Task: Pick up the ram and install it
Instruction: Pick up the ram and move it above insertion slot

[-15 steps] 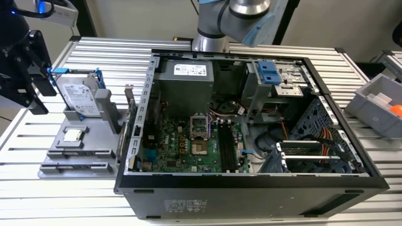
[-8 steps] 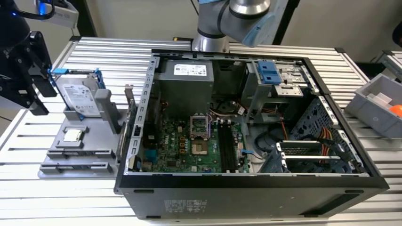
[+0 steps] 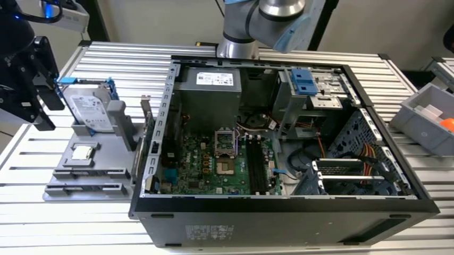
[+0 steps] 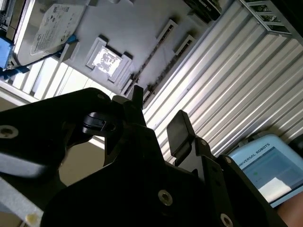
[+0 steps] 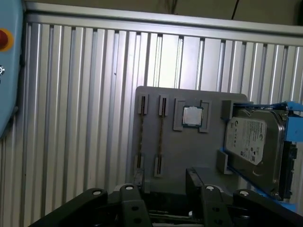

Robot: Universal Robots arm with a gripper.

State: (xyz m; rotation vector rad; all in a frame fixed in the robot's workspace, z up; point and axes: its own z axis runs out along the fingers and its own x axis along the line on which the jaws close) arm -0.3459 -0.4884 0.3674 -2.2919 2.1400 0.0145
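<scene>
Grey tray (image 3: 99, 162), exterior view's left, stands the ram (image 5: 160, 137) on edge, likely for gripping; gripper (image 5: 165, 178) hovers above, wide, empty.

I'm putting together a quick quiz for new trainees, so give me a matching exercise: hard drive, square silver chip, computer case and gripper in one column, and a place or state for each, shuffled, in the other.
1. hard drive
2. square silver chip
3. computer case
4. gripper

A. lies on its side, open, motherboard showing
B. open, holding nothing
C. stands on edge in a blue frame
D. lies flat in a recess of the grey holder

Pairs: 1-C, 2-D, 3-A, 4-B
</scene>
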